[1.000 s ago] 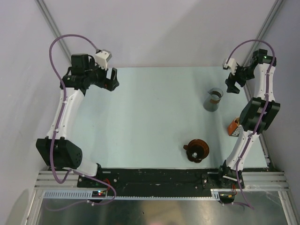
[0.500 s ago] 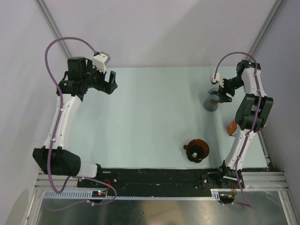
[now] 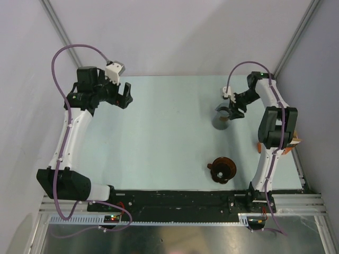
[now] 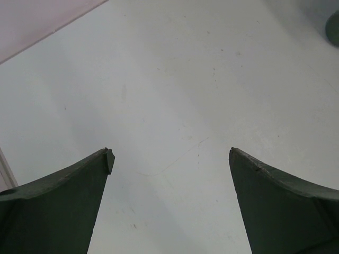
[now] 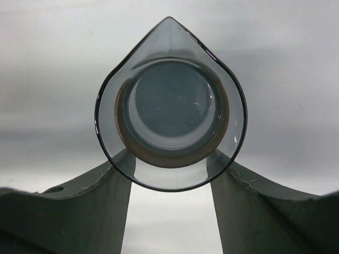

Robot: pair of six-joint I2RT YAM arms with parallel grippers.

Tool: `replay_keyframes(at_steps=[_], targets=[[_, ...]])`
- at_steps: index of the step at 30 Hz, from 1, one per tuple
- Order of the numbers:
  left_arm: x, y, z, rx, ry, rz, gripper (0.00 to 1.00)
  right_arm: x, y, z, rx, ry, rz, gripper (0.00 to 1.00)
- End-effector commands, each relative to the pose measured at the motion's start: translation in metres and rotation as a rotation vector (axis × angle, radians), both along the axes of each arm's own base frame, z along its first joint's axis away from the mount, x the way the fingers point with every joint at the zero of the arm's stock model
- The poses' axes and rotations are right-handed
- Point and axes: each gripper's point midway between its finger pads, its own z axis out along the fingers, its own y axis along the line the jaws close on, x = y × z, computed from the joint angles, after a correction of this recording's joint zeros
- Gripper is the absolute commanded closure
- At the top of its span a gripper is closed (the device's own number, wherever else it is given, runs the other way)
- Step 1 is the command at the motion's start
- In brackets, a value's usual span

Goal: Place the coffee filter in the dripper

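Note:
The dripper (image 3: 221,170), a dark reddish-brown cone, stands near the front edge, right of centre. No coffee filter shows in any view. My right gripper (image 3: 231,112) is right of centre, towards the back, closed on the sides of the grey glass beaker (image 3: 221,120). In the right wrist view I look down into the beaker (image 5: 169,106), which has a brown band round its body. The fingers (image 5: 106,201) press it from both sides, and the gripper (image 5: 169,159) is partly closed. My left gripper (image 3: 126,95) is open and empty at the far left, over bare table (image 4: 170,153).
An orange printed bag (image 3: 259,146) shows partly behind the right arm near the right edge. The side walls stand close behind both arms. The pale table (image 3: 169,132) lies between the two grippers.
My right gripper swung left from the far right corner, closed round the beaker, and the beaker has shifted left with it. The left arm has barely moved.

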Motion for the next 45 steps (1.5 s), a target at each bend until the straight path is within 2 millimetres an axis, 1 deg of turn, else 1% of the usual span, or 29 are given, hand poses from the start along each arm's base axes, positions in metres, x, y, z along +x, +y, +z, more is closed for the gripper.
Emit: replay_keyframes(at_steps=[1, 4, 6, 11, 15, 19, 22, 28, 35, 40, 42, 44, 45], targets=[[-0.004, -0.001, 0.012, 0.007, -0.048, -0.013, 0.02, -0.034, 0.052, 0.015, 0.064, 0.059, 0.043, 0.40], [-0.004, 0.000, 0.008, -0.003, -0.033, -0.008, 0.02, -0.048, 0.082, 0.016, 0.073, 0.073, 0.067, 0.40], [-0.004, 0.000, 0.005, -0.010, -0.023, -0.005, 0.02, -0.059, 0.100, 0.016, 0.080, 0.103, 0.066, 0.40], [-0.005, 0.004, -0.003, -0.032, 0.004, 0.014, 0.02, -0.082, 0.144, 0.015, 0.091, 0.111, 0.049, 0.41], [-0.005, 0.009, -0.006, -0.040, 0.014, 0.033, 0.02, -0.100, 0.176, 0.014, 0.087, 0.117, 0.024, 0.43], [-0.005, 0.013, -0.011, -0.047, 0.026, 0.048, 0.02, -0.108, 0.201, 0.007, 0.077, 0.087, -0.017, 0.46], [-0.004, 0.024, -0.012, -0.050, 0.028, 0.077, 0.02, -0.114, 0.218, 0.005, 0.083, 0.085, -0.045, 0.47], [-0.006, 0.028, -0.014, -0.051, 0.029, 0.073, 0.02, -0.131, 0.251, 0.003, 0.128, 0.090, 0.007, 0.47], [-0.011, 0.029, -0.022, -0.037, 0.036, 0.061, 0.02, -0.143, 0.280, -0.004, 0.148, 0.061, 0.099, 0.47], [-0.016, 0.025, -0.024, -0.050, 0.040, 0.046, 0.02, -0.146, 0.290, -0.001, 0.157, 0.068, 0.114, 0.46], [-0.018, 0.023, -0.024, -0.057, 0.041, 0.034, 0.02, -0.149, 0.289, 0.005, 0.160, 0.073, 0.118, 0.39], [-0.019, 0.020, -0.022, -0.065, 0.038, 0.016, 0.02, -0.151, 0.286, 0.016, 0.167, 0.076, 0.116, 0.26], [-0.020, 0.017, -0.020, -0.069, 0.028, -0.007, 0.02, -0.152, 0.282, 0.023, 0.170, 0.080, 0.109, 0.16]])
